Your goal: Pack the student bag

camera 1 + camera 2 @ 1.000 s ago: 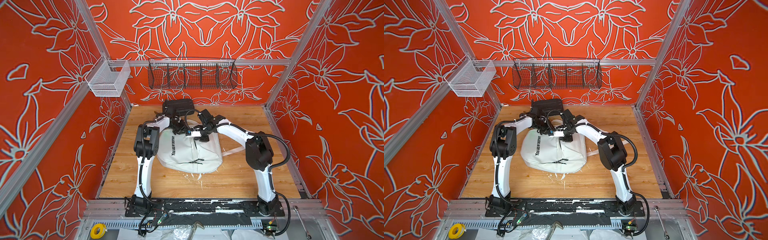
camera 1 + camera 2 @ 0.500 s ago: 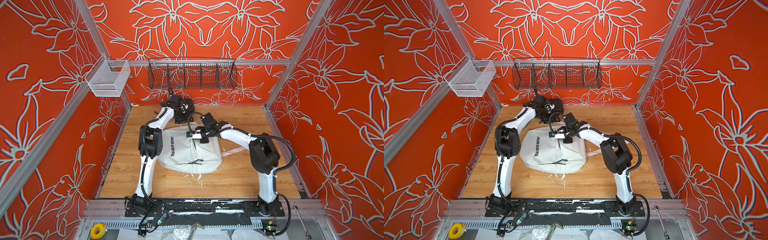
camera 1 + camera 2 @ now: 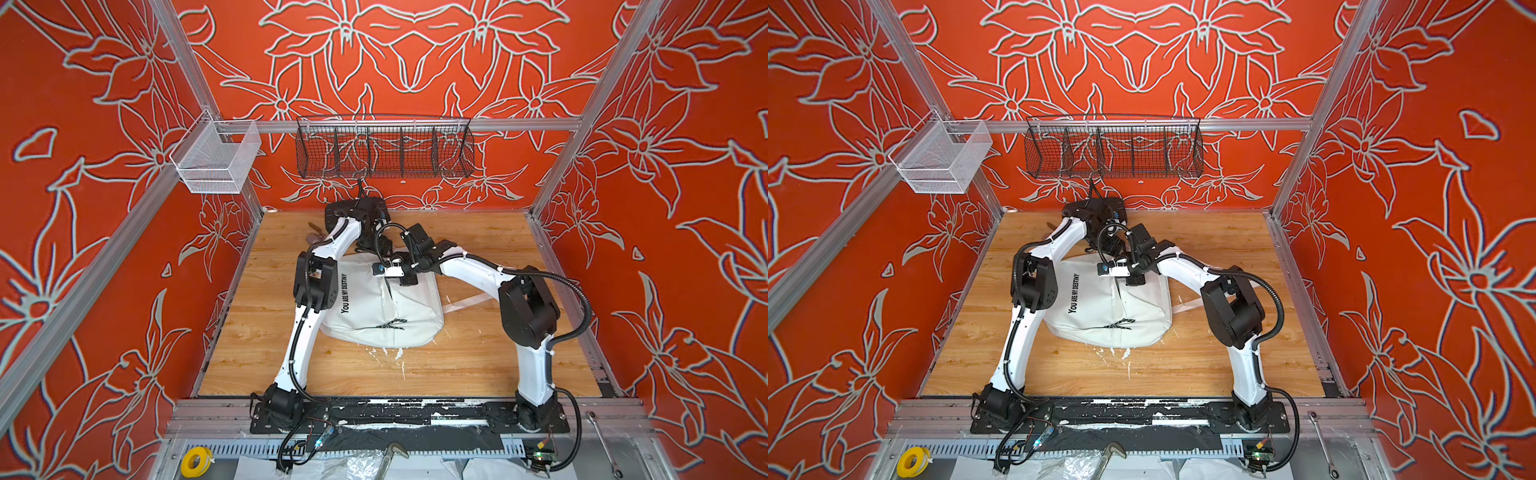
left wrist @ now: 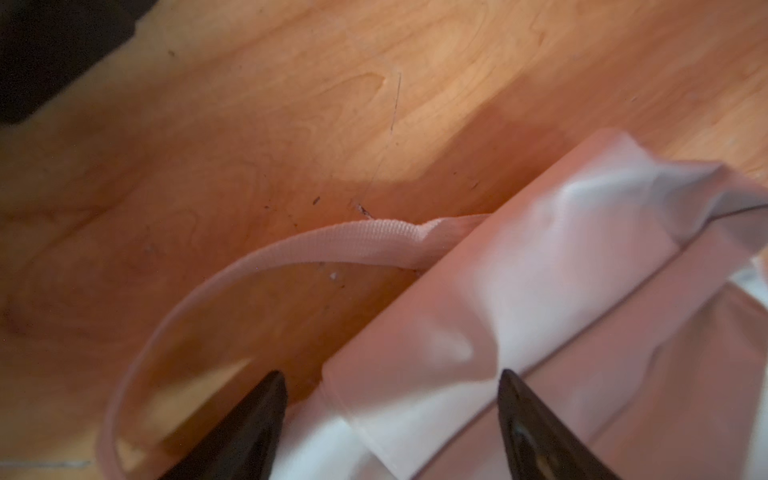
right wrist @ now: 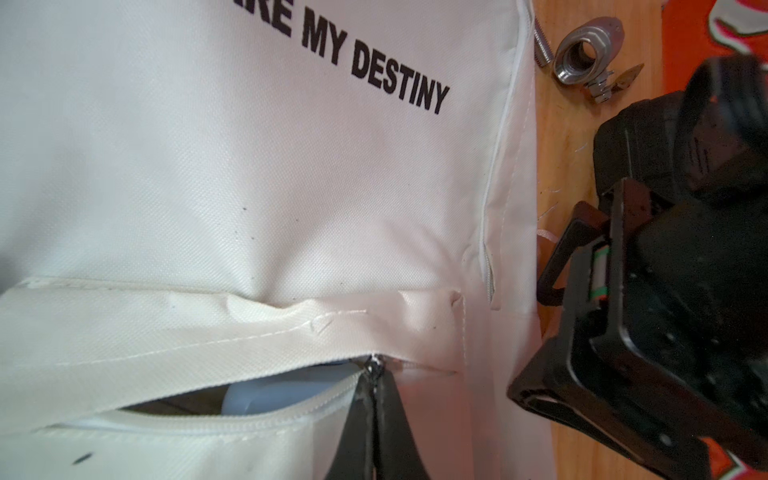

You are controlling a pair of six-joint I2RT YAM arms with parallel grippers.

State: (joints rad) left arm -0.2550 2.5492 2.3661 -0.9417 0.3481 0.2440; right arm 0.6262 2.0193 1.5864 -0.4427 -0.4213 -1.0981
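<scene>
One wooden worktop (image 3: 478,365) filled the floor of the red flowered cell. On its middle lay the student bag (image 3: 374,307) (image 3: 1100,311), flat and lettered side up, between the two white arms, which reached in from the near rail and met over its far half. A long black wire basket (image 3: 384,149) hung on the back rail, and a smaller white mesh basket (image 3: 216,162) hung at the corner to its left. A black ribbed case (image 3: 357,208) sat at the back edge of the worktop, just beyond the bag.

The left end effector (image 4: 390,376) was released. In the left wrist view its dark fingertips (image 4: 272,399) stood wide apart over the bag's edge, with a fold of white fabric lying between them, unpinched. A white webbing loop (image 4: 291,257) curved out from that edge across the bare wood.

The right end effector (image 5: 376,374) was clenched, its two tips pressed together right at the zip slider (image 5: 371,365) of the front pocket. Whether they pinched the pull itself could not be told. The pocket gaped beside the slider, and a pale rounded object (image 5: 282,395) showed inside.

A thin white strap (image 3: 465,303) trailed from the bag's right side toward the right arm. A small metal fitting (image 5: 582,54) lay on the wood beside the bag, close to the case.
</scene>
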